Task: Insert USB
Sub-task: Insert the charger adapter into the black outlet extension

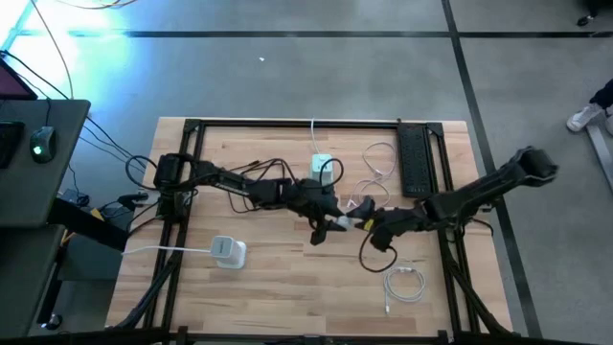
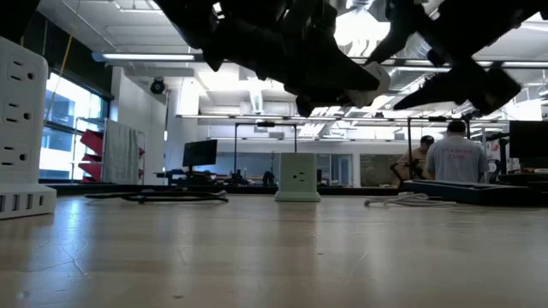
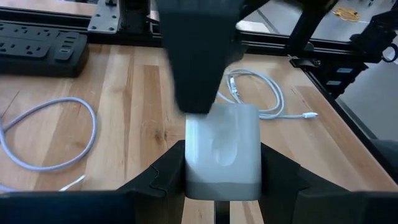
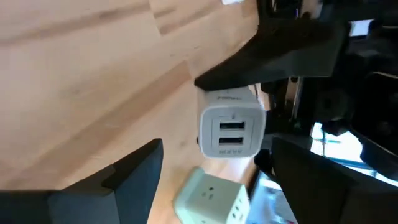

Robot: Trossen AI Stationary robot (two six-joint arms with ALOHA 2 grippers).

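Note:
A white USB charger block (image 3: 222, 143) sits between the dark fingers of my left gripper (image 3: 222, 163), above the middle of the table (image 1: 268, 278). The right wrist view shows its face with two USB ports (image 4: 231, 134), turned toward my right gripper (image 4: 214, 148). That gripper is open, its fingers wide apart just short of the charger, with nothing between them. From above, the two grippers meet nose to nose, left (image 1: 332, 219) and right (image 1: 370, 222). One dark finger of the right gripper (image 3: 199, 56) stands right in front of the charger. My left gripper pinches the white charger's body between its two fingers (image 3: 163, 177), one on each side wall (image 3: 194, 163). The fingers come slanting downward from the table's left side. The charger is lifted clear of the table, its port face pointing toward the right arm.
A black power strip (image 1: 414, 158) lies along the far right of the table. Two white cable coils (image 1: 378, 165) (image 1: 404, 285) and a black cable loop (image 1: 369, 254) lie nearby. A white cube outlet (image 1: 323, 165) and a white tower strip (image 1: 228, 251) stand on the wood. A person (image 2: 455, 156) sits in the room behind.

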